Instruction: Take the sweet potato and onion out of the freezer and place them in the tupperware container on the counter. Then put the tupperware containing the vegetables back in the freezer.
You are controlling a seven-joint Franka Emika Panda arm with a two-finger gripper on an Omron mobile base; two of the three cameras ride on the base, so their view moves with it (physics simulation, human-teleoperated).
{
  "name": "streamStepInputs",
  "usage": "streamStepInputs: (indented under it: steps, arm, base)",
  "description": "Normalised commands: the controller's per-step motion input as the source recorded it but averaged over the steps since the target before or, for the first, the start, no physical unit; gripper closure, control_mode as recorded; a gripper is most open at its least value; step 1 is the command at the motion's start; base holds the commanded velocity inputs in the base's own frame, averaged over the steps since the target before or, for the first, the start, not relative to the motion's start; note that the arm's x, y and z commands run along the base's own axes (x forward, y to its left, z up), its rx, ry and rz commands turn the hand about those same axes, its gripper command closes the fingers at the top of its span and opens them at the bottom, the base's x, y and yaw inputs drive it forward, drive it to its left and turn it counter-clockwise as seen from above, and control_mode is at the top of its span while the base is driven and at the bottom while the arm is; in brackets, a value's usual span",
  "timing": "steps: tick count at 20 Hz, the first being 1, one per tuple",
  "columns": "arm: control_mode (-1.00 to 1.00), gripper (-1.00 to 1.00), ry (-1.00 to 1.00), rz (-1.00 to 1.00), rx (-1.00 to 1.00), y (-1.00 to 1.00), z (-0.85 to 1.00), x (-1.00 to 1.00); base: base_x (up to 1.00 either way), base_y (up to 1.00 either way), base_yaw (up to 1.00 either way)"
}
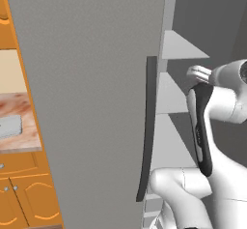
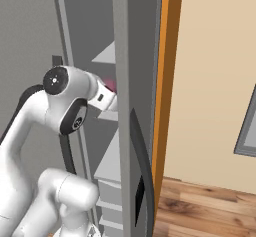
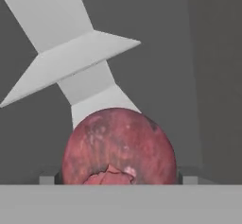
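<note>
The freezer (image 2: 127, 81) door edge hid nearly all of the onion (image 2: 110, 85) in the right base view, leaving a pink sliver. In the hand view the onion's (image 3: 118, 145) underside was cut off. The tupperware container (image 1: 9, 126), left of the freezer, ran past the frame edge.

Orange wooden cabinet doors (image 1: 29, 201), arched panels, small round silver knobs (image 1: 15, 188), lower left of left base view. Cream wall (image 2: 215, 76), plain, right base view. Wooden plank floor (image 2: 205, 211), reddish-brown, below that wall. Grey-framed panel (image 2: 248, 131) at right edge, cut off; kind cannot be told.
</note>
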Motion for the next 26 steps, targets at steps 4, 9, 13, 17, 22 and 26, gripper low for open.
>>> streamStepInputs:
  steps: [4, 9, 13, 17, 22, 26]
  arm:
    - [-1.00, 1.00, 0.30, 0.00, 0.00, 0.34, 0.16, -0.98]
    - [-1.00, 1.00, 0.24, 0.00, 0.01, 0.32, 0.00, -0.71]
    - [-1.00, 1.00, 0.23, 0.02, 0.04, 0.37, 0.00, -0.42]
    - [-1.00, 1.00, 0.15, 0.06, 0.05, 0.40, 0.00, -0.25]
    - [-1.00, 1.00, 0.05, 0.11, 0.03, 0.32, -0.02, -0.13]
    - [1.00, 1.00, 0.00, 0.02, 0.00, 0.11, 0.00, -0.13]
  base:
    - [0.00, 0.00, 0.00]
    - [0.00, 0.00, 0.00]
    - [0.00, 0.00, 0.00]
    - [0.00, 0.00, 0.00]
    - [0.00, 0.00, 0.00]
    - [-0.71, 0.59, 0.04]
